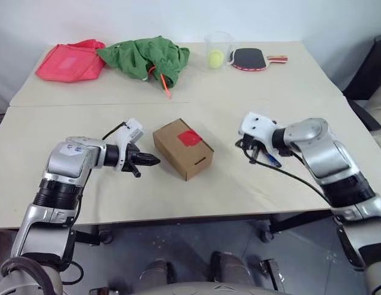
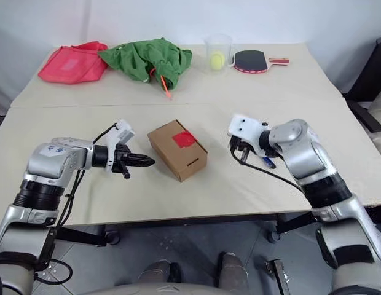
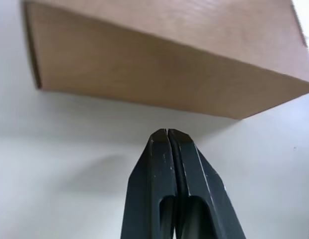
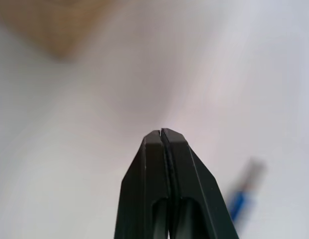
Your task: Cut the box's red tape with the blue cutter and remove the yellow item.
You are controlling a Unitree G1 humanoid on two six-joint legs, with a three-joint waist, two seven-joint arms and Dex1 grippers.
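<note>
Blue cutter (image 1: 271,161) lying on the table right of the box (image 1: 183,148), just under the right gripper (image 1: 254,155), way closer than the left gripper (image 1: 152,161); both pressed together, empty; red tape (image 1: 191,137) uncut on the box top

Both silver arms reach forward, wrists angled inward and downward toward each other. The left gripper (image 1: 155,161) has its black fingers pressed together; the right gripper (image 4: 161,133) is likewise closed.
</note>
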